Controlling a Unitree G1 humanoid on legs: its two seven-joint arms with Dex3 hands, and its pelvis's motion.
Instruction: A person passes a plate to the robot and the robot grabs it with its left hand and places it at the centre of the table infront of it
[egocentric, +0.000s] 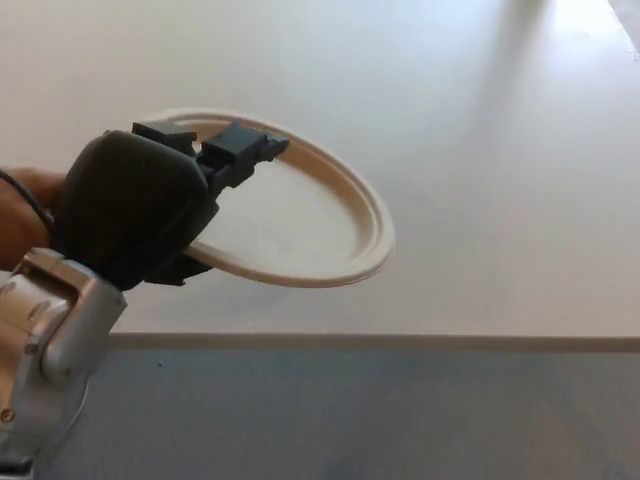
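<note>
A beige paper plate hangs tilted above the near edge of the white table. My left hand comes in from the lower left and is shut on the plate's left rim, two fingers over the top and the thumb under it. A person's hand shows at the far left edge, partly hidden behind my hand; whether it still touches the plate cannot be seen. My right hand is out of view.
The table's front edge runs across the lower part of the view, with grey floor below it. My silver left forearm fills the lower left corner.
</note>
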